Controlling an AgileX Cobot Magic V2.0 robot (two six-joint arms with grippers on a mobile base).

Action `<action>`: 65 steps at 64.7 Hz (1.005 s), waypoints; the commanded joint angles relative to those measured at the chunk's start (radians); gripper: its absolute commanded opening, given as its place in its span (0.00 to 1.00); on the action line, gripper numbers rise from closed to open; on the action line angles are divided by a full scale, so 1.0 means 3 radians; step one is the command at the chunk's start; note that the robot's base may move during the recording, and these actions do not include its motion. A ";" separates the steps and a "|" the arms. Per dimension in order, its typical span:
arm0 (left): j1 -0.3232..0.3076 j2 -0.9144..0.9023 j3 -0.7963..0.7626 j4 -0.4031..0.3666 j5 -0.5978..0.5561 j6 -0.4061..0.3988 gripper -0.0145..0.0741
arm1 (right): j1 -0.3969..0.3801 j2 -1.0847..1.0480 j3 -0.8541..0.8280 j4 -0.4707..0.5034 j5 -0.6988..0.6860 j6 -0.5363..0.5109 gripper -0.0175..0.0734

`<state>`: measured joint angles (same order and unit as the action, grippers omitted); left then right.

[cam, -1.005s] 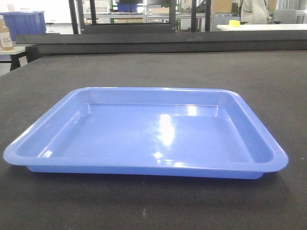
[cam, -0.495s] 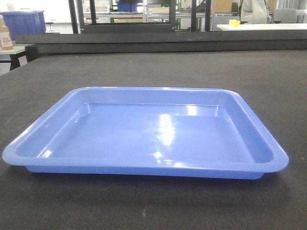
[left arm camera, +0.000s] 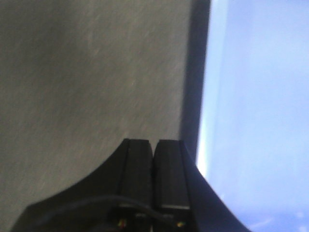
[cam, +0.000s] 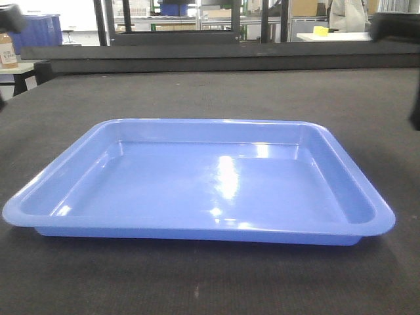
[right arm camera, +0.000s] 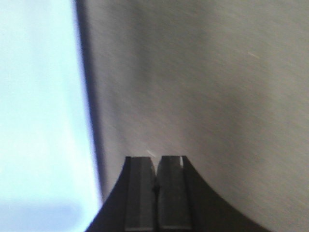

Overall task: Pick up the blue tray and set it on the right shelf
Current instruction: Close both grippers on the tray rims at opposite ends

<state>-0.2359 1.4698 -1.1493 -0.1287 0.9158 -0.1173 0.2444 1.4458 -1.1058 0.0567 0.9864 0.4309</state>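
Note:
The blue tray (cam: 210, 184) lies flat and empty on the dark table (cam: 262, 92), filling the middle of the front view. In the left wrist view my left gripper (left arm camera: 154, 142) is shut with nothing in it, hovering over the table just left of the tray's rim (left arm camera: 205, 96). In the right wrist view my right gripper (right arm camera: 156, 158) is likewise shut and empty, just right of the tray's edge (right arm camera: 72, 96). Neither gripper touches the tray. The right shelf is out of view.
Blurred dark arm parts show at the front view's top left corner (cam: 10, 16) and right edge (cam: 397, 29). Behind the table stand a darker blue bin (cam: 39, 29), a bottle (cam: 8, 51), dark uprights (cam: 100, 20) and a white table (cam: 328, 36).
Dark blurred arm parts have come into the front view at the top left corner and right edge. The tray has stayed in place.

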 commanded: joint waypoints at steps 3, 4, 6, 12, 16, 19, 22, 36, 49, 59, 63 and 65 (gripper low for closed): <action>-0.0133 0.0212 -0.0472 -0.0007 0.0065 -0.0161 0.12 | 0.0182 0.0254 -0.0404 -0.0094 0.0049 0.0230 0.26; -0.0151 0.0237 -0.0501 -0.0002 0.0065 -0.0192 0.12 | 0.0196 0.0290 -0.0436 -0.0086 0.0064 0.0230 0.26; -0.0197 0.0285 -0.0566 0.0027 0.0082 -0.0266 0.12 | 0.0218 0.0359 -0.0500 -0.0054 0.0097 0.0230 0.26; -0.0325 0.0381 -0.0646 0.0118 0.0086 -0.0395 0.12 | 0.0259 0.0575 -0.0702 0.0046 0.0213 0.0226 0.26; -0.0401 0.0419 -0.0654 0.0191 0.0075 -0.0392 0.12 | 0.0292 0.0690 -0.0801 0.0053 0.0290 0.0226 0.26; -0.0434 0.0465 -0.0654 0.0190 0.0082 -0.0392 0.12 | 0.0320 0.0775 -0.0861 0.0053 0.0297 0.0226 0.26; -0.0450 0.0522 -0.0654 0.0165 0.0082 -0.0397 0.12 | 0.0345 0.0844 -0.0898 0.0053 0.0289 0.0226 0.26; -0.0463 0.0618 -0.0654 0.0039 0.0114 -0.0397 0.12 | 0.0349 0.0888 -0.0912 0.0049 0.0260 0.0226 0.26; -0.0463 0.0697 -0.0654 0.0045 0.0134 -0.0397 0.12 | 0.0349 0.0897 -0.0912 -0.0117 0.0328 0.0226 0.26; -0.0463 0.0753 -0.0654 0.0038 0.0140 -0.0397 0.28 | 0.0349 0.0897 -0.0912 -0.0228 0.0348 0.0226 0.41; -0.0463 0.0749 -0.0654 0.0050 0.0116 -0.0397 0.38 | 0.0349 0.0900 -0.0912 -0.0228 0.0345 0.0226 0.57; -0.0463 0.0749 -0.0654 0.0050 0.0099 -0.0397 0.44 | 0.0349 0.0904 -0.0912 -0.0225 0.0345 0.0229 0.64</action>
<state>-0.3668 1.7375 -1.3134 -0.1037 0.9664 -0.2234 0.3504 1.7569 -1.3473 0.0076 1.0900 0.4996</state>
